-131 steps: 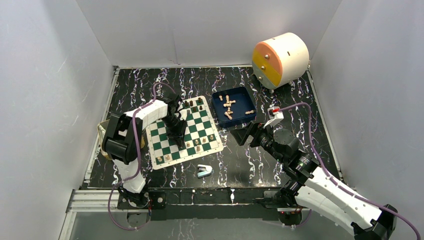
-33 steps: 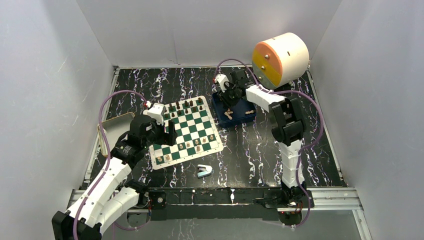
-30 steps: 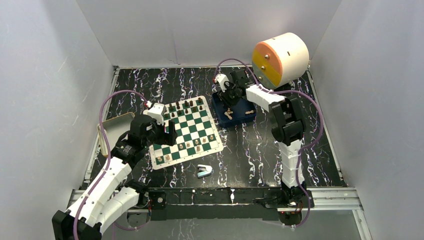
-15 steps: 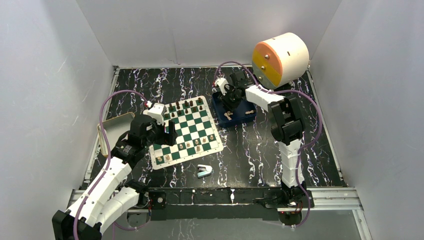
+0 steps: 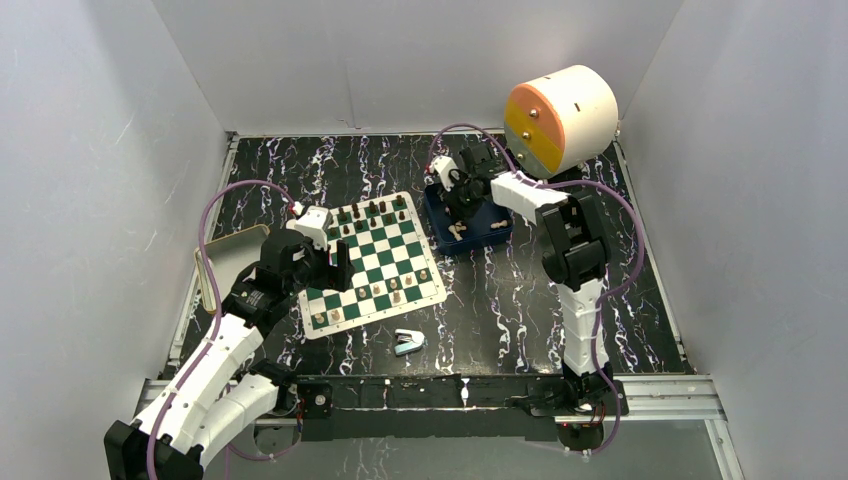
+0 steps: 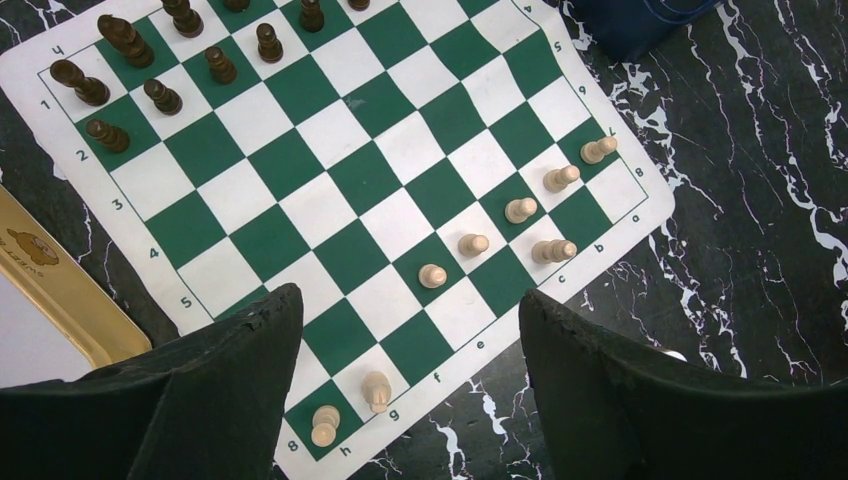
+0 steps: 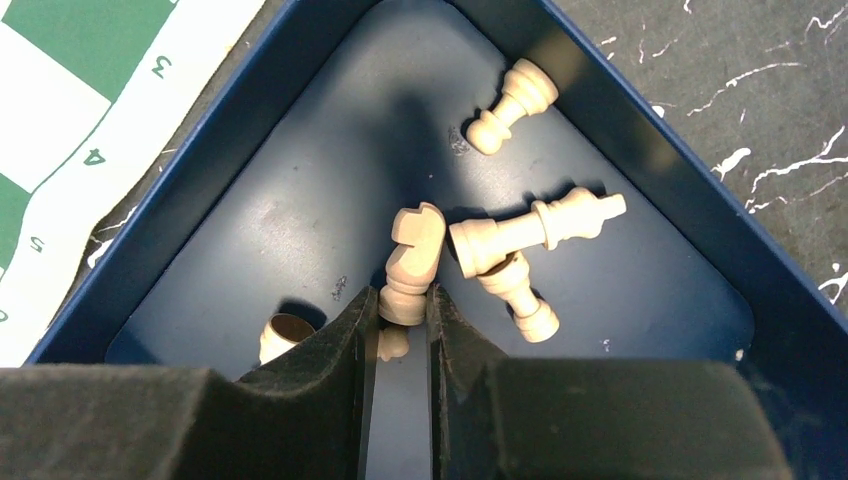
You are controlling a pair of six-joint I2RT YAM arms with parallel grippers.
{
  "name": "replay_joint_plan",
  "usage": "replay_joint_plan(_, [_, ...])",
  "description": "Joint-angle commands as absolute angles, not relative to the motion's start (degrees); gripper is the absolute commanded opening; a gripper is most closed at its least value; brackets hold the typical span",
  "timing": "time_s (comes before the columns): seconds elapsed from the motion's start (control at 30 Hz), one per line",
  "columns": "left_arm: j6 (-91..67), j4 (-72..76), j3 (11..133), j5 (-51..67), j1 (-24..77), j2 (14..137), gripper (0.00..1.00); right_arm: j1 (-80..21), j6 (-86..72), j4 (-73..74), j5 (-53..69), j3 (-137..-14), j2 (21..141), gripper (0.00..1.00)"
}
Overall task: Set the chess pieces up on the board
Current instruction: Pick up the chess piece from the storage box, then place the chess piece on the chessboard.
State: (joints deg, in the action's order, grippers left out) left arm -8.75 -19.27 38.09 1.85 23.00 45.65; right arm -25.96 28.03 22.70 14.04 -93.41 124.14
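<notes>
The green and white board (image 5: 372, 262) lies left of centre. Dark chess pieces (image 6: 160, 95) stand on its far rows and light ones (image 6: 470, 243) near its front edge. My left gripper (image 6: 408, 295) hovers open above the board's front-left corner (image 5: 338, 265), holding nothing. My right gripper (image 7: 402, 300) is down in the dark blue tray (image 7: 300, 200), also seen right of the board (image 5: 478, 240). Its fingers are shut on the base of a light knight (image 7: 415, 250). Other light pieces (image 7: 535, 225) lie loose in the tray around it.
A white drum with an orange face (image 5: 560, 118) sits at the back right. A small light-blue stapler-like object (image 5: 408, 342) lies in front of the board. A gold-rimmed tray (image 5: 228, 255) rests left of the board.
The right arm reached from the near right to the blue tray, and its fingers closed on the knight's base. The left arm rose over the board and has since held still.
</notes>
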Motion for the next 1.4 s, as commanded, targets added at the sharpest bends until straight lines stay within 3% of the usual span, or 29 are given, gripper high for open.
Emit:
replay_joint_plan(0.0, [-9.26,-18.63,39.54,0.79,23.12,45.32,0.75,-26.01,26.10,17.71,12.60,-91.01,118.85,0.21])
replay_joint_plan(0.43, [-12.58,-19.22,40.64,-1.99,23.13,47.89,0.72,-26.23,24.17,8.69,13.22,-81.46,109.68,0.19])
replay_joint_plan(0.77, [-31.19,-16.48,49.71,19.75,23.14,57.93,0.65,-29.29,21.87,2.46,15.93,-70.00,96.42,0.17])
replay_joint_plan(1.1, [-39.79,-15.14,60.81,30.96,23.24,67.26,0.59,-37.18,14.85,-11.78,20.84,-51.01,75.36,0.17])
replay_joint_plan(1.37, [-43.89,-12.50,62.74,35.50,24.11,71.98,0.54,-45.84,12.30,-17.32,19.76,-45.01,66.98,0.17])
